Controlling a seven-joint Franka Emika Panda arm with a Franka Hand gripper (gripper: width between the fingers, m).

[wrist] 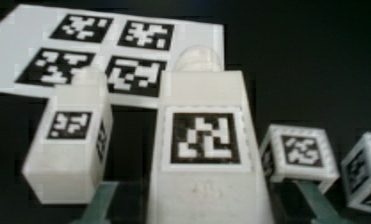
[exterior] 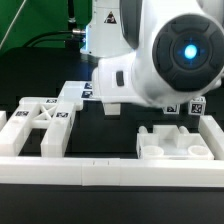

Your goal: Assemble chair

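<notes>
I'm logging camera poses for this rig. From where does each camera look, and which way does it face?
Exterior view: low by the table edge, facing across the border rail at the X-braced frame; the arm's wrist looms close.
Wrist view: on the wrist, looking along the gripper at the tagged block between its fingers, with the marker board beyond.
Shared: tagged white parts, though no sure one-to-one match.

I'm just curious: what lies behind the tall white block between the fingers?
The marker board lies flat behind the tall white block. Most of it shows; the block hides part of its near edge.
</notes>
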